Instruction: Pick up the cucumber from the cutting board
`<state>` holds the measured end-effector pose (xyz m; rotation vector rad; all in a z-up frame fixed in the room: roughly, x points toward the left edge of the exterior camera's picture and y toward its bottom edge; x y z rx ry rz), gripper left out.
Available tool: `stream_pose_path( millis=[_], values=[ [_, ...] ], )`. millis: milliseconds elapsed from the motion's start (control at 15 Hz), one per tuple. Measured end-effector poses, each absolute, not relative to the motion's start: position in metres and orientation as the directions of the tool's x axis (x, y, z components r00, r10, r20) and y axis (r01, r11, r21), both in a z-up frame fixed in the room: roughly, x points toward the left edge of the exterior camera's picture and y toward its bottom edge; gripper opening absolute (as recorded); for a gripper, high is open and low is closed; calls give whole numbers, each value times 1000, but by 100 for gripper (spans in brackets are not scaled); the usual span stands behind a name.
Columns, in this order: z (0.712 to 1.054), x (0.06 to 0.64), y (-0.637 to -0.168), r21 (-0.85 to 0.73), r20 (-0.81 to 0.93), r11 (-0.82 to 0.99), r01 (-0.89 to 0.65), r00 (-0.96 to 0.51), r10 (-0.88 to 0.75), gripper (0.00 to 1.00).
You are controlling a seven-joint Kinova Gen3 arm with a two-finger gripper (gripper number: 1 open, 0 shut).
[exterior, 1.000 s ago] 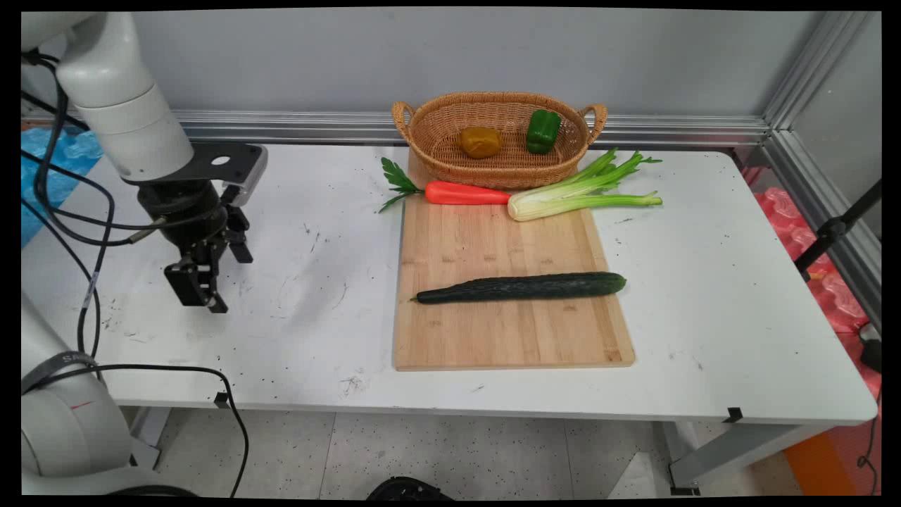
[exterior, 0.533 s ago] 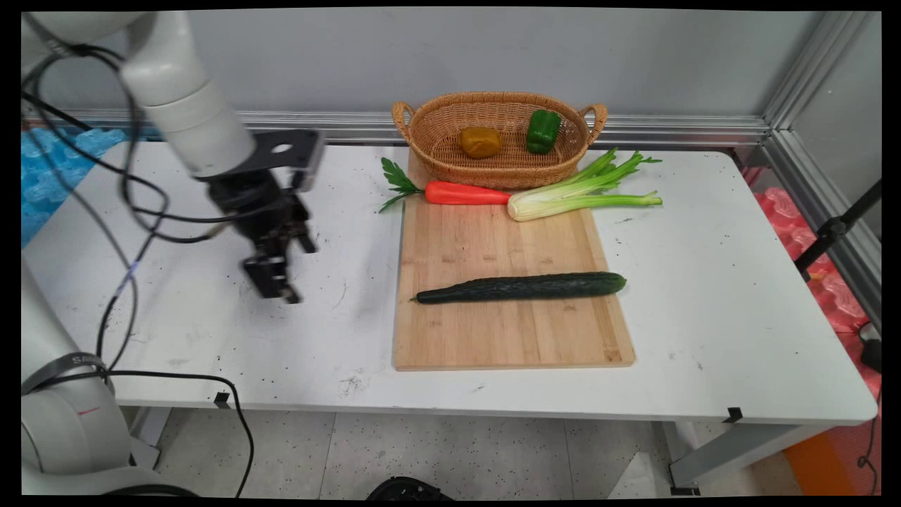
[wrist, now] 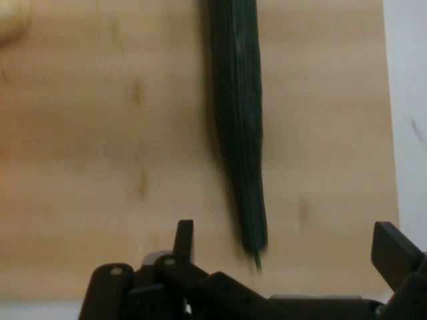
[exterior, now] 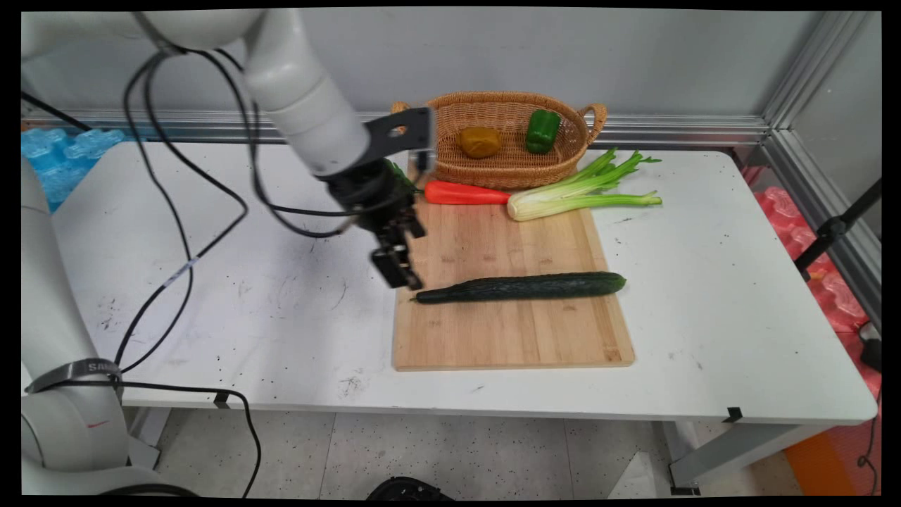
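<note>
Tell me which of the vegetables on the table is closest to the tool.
The cucumber, dark green, lying alone across the cutting board. Its thin tip is right beside the open tool; the carrot and celery lie farther back by the basket.

Carrot (exterior: 466, 193) leaves behind the hand (exterior: 398, 271)

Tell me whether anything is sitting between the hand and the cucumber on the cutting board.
Nothing visible does. The hand, fingers open, is above the cutting board at its left edge, right by the cucumber's thin tip. In the hand view only bare wood shows around that tip.
</note>
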<state>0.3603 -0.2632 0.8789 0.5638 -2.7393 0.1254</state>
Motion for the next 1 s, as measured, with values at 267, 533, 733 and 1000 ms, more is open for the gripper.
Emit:
stream_pose_path(
  millis=[267, 533, 733, 1000],
  values=[
    [869, 326, -276, -47, 404, 911, -411, -842, -359, 100],
    [850, 297, -287, -59, 454, 904, -423, -818, -353, 100],
    [833, 281, -293, -54, 484, 903, -426, -802, -349, 100],
    [813, 271, -300, -56, 505, 901, -430, -791, -346, 100]
  ],
)
